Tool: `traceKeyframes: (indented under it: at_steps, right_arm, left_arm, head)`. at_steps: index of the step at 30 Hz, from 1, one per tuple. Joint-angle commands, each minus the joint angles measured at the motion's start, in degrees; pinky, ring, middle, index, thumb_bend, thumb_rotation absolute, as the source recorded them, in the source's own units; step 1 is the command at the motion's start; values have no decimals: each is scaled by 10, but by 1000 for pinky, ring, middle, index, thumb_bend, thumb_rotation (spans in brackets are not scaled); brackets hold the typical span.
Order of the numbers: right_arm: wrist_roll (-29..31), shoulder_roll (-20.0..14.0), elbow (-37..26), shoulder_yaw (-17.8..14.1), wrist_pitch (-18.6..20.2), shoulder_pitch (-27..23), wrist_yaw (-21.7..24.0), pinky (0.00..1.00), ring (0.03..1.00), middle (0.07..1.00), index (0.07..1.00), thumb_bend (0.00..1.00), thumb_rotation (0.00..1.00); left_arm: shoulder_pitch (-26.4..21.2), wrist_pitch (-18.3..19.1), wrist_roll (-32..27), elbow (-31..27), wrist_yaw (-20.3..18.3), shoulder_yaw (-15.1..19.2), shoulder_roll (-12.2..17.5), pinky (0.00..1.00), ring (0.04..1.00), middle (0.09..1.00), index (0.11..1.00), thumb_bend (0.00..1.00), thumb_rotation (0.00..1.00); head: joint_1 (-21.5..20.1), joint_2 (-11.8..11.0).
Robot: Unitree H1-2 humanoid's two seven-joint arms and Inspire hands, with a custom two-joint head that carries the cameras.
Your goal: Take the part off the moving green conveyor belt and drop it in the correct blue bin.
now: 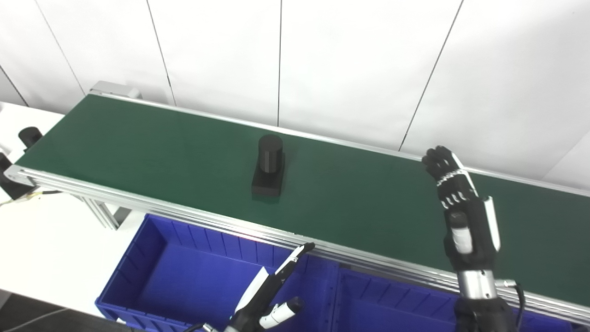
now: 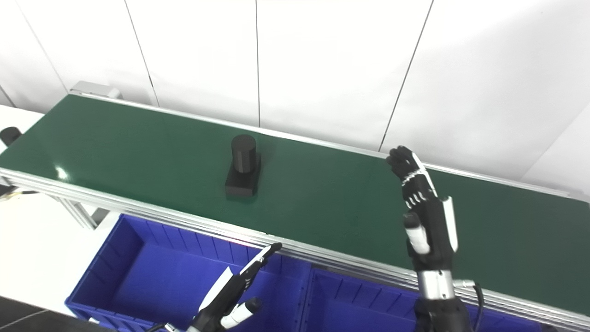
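Note:
A black part [image 1: 268, 167], a cylinder standing on a rectangular base, rides upright on the green conveyor belt [image 1: 152, 152] near its middle. My right hand [image 1: 461, 207] is raised over the belt's right stretch, well to the right of the part, fingers extended and together, holding nothing. Low in the picture my left hand [image 1: 272, 293] hovers above the left blue bin [image 1: 156, 272], fingers stretched out toward the belt's front rail, empty.
A second blue bin [image 1: 392, 304] sits beside the first, below the belt's front rail [image 1: 184, 212]. White wall panels rise behind the belt. A white tabletop [image 1: 41, 240] and black fittings [image 1: 28, 135] lie at the left end.

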Motion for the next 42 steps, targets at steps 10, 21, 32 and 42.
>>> traceKeyframes:
  at_steps: [10,21,32,42]
  right_arm:
    - [-47,-48,141,112,-13,-129,-143,778,862,879,887,833,756]
    - [-60,-53,243,165,-13,-194,-210,846,870,887,888,918,632]
    - [-104,-61,336,229,-13,-240,-291,817,878,906,898,863,551]
    - [-98,-63,382,243,-13,-253,-308,918,934,908,911,867,550]
  left_arm:
    - [8,-20,10,-27,32,-31,12,994,1000,1000,965,819,1000]
    - [15,-20,-15,-29,25,-33,24,1000,1000,1000,961,860,996]
    - [12,-20,-10,-8,38,-46,38,1000,1000,1000,971,909,1000]
    - [10,-20,-34,6,15,-42,40,1000,1000,1000,973,911,1000]
  head:
    - [5,-5]
    - [-35,-9]
    - [-91,-54]
    - [-111,-77]
